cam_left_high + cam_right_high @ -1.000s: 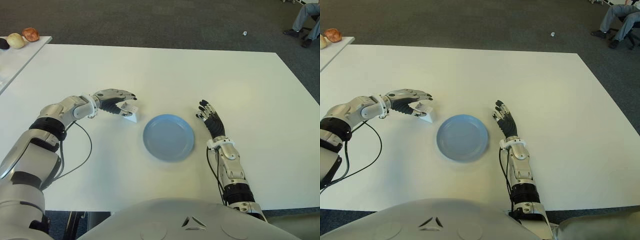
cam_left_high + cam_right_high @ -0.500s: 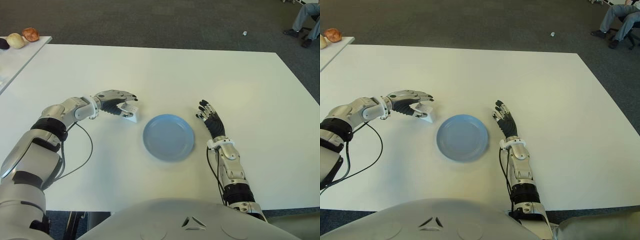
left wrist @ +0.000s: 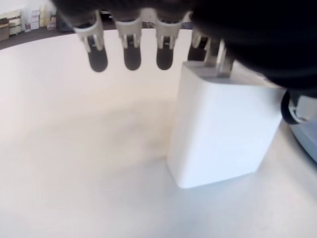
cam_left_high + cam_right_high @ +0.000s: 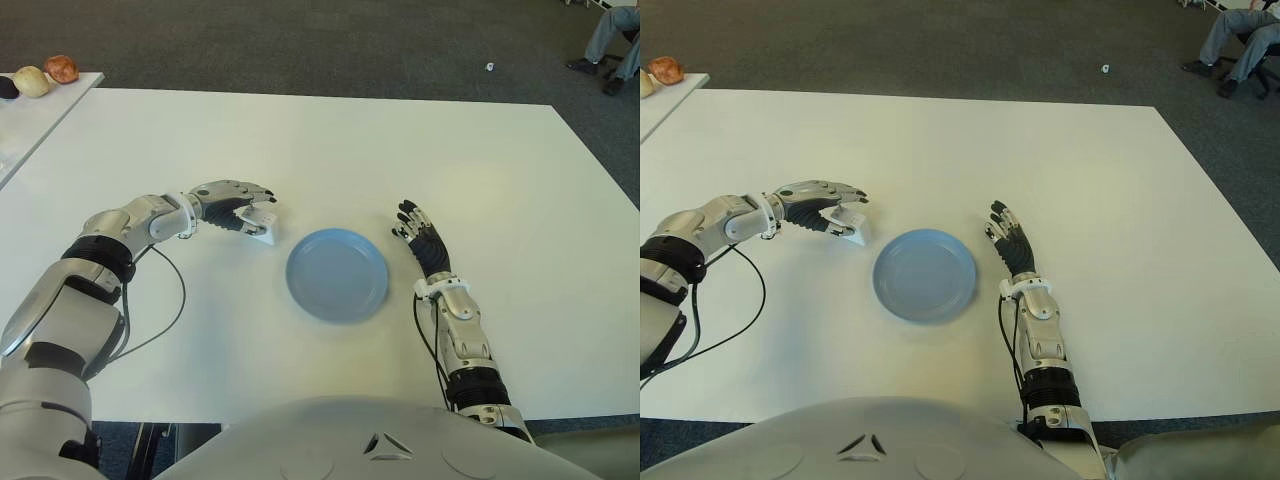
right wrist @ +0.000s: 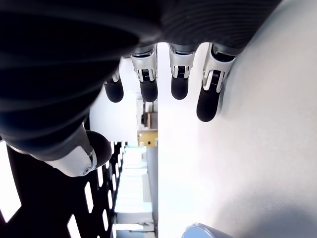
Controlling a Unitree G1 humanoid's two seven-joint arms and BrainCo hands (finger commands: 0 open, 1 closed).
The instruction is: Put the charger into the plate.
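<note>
A white charger [image 4: 262, 232] stands on the white table [image 4: 330, 150], prongs up, a little left of the empty blue plate [image 4: 337, 276]. My left hand [image 4: 240, 205] is cupped over it. In the left wrist view the thumb and index finger stand open around the top of the charger [image 3: 223, 129] by its prongs, while the other fingertips [image 3: 131, 57] hang free beside it. The charger's base touches the table. My right hand [image 4: 420, 235] shows just right of the plate with its fingers [image 5: 148, 84] stretched out, holding nothing.
A second white table [image 4: 20, 120] at the far left carries a few round items [image 4: 33, 80]. A black cable [image 4: 172, 300] loops from my left arm. A person's legs [image 4: 615, 40] show at the far right on the dark carpet.
My left hand's fingers are still open around the charger's top. The charger, the plate and my right hand have not moved.
</note>
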